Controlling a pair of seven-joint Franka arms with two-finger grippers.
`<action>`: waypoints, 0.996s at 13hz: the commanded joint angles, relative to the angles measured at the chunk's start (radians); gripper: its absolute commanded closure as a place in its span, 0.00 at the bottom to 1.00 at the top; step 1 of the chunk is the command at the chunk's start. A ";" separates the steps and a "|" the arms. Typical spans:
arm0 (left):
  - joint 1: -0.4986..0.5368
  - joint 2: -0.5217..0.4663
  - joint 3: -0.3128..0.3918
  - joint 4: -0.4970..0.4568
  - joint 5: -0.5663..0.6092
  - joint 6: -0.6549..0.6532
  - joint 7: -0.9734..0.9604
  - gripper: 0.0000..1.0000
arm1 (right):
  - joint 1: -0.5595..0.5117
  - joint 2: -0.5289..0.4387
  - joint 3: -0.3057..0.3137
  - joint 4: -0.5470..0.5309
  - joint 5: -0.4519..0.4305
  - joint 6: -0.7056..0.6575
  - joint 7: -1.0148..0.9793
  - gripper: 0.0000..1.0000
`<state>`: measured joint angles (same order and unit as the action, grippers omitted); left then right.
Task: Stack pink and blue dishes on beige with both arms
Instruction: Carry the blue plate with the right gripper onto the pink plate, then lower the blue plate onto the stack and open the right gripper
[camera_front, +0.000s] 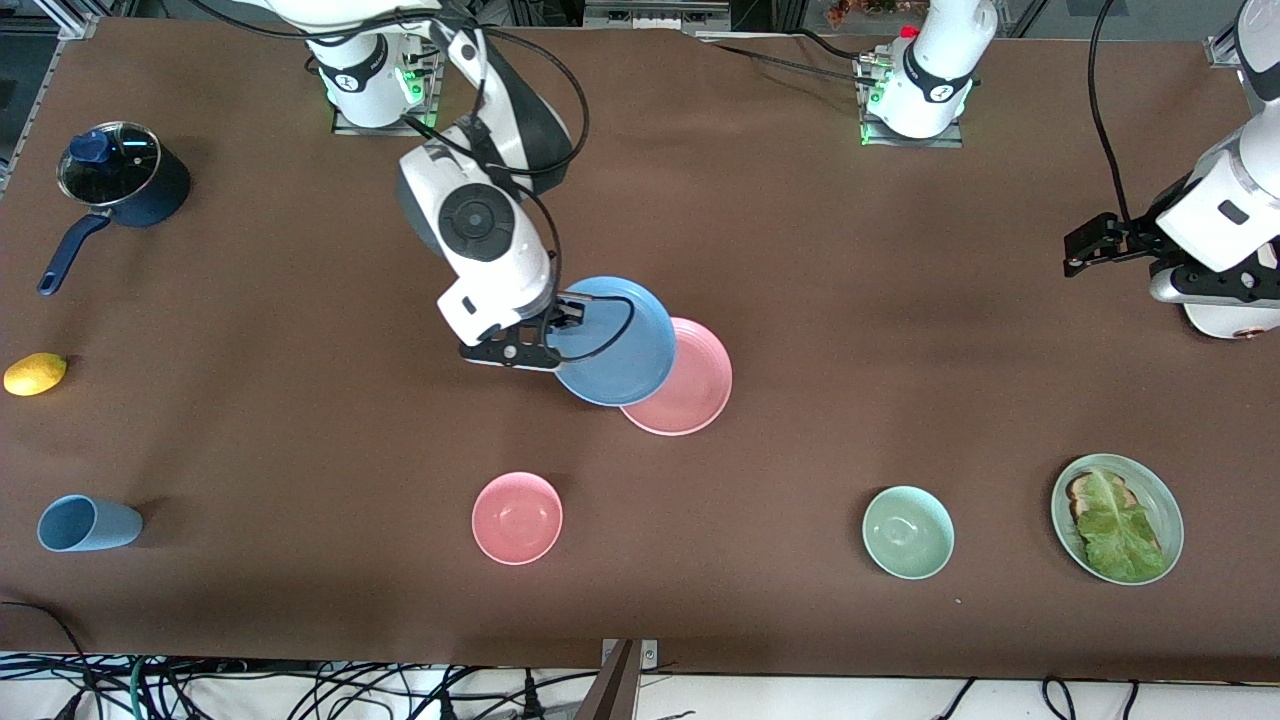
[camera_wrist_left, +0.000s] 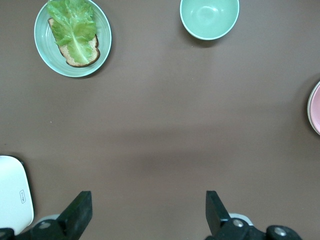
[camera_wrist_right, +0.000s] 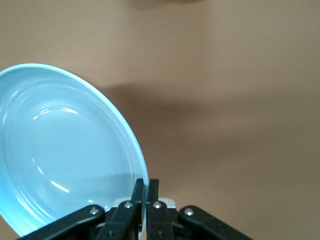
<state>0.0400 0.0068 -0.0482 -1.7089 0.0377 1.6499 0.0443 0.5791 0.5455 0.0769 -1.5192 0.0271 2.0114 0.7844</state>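
Observation:
My right gripper (camera_front: 565, 318) is shut on the rim of the dusty blue plate (camera_front: 620, 345), which hangs over the middle of the table and covers part of the pale pink plate (camera_front: 690, 385) lying below it. In the right wrist view the fingertips (camera_wrist_right: 139, 189) pinch the blue plate's (camera_wrist_right: 60, 155) edge, held by the right gripper (camera_wrist_right: 145, 187). The beige plate does not show in any view. My left gripper (camera_front: 1085, 250) waits open over the left arm's end of the table, nothing between its fingers (camera_wrist_left: 80, 212). The left gripper (camera_wrist_left: 148, 210) sees a sliver of the pink plate (camera_wrist_left: 315, 107).
Near the front camera stand a blue cup (camera_front: 85, 523), a pink bowl (camera_front: 517, 517), a pale green bowl (camera_front: 907, 532) and a pale green plate (camera_front: 1165, 500) with bread and lettuce. A lidded dark blue pot (camera_front: 125, 175) and a lemon (camera_front: 35, 373) are at the right arm's end.

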 joint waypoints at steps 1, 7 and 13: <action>-0.002 -0.018 0.005 -0.011 -0.015 -0.007 0.012 0.00 | 0.047 0.091 -0.011 0.080 0.001 0.044 0.082 1.00; -0.002 -0.018 0.004 -0.011 -0.015 -0.010 0.012 0.00 | 0.064 0.175 -0.011 0.116 0.004 0.164 0.131 1.00; -0.003 -0.016 0.004 -0.011 -0.015 -0.010 0.012 0.00 | 0.076 0.203 -0.009 0.114 0.004 0.217 0.177 1.00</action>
<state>0.0399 0.0068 -0.0483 -1.7090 0.0377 1.6480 0.0443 0.6472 0.7270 0.0699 -1.4376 0.0270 2.2191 0.9420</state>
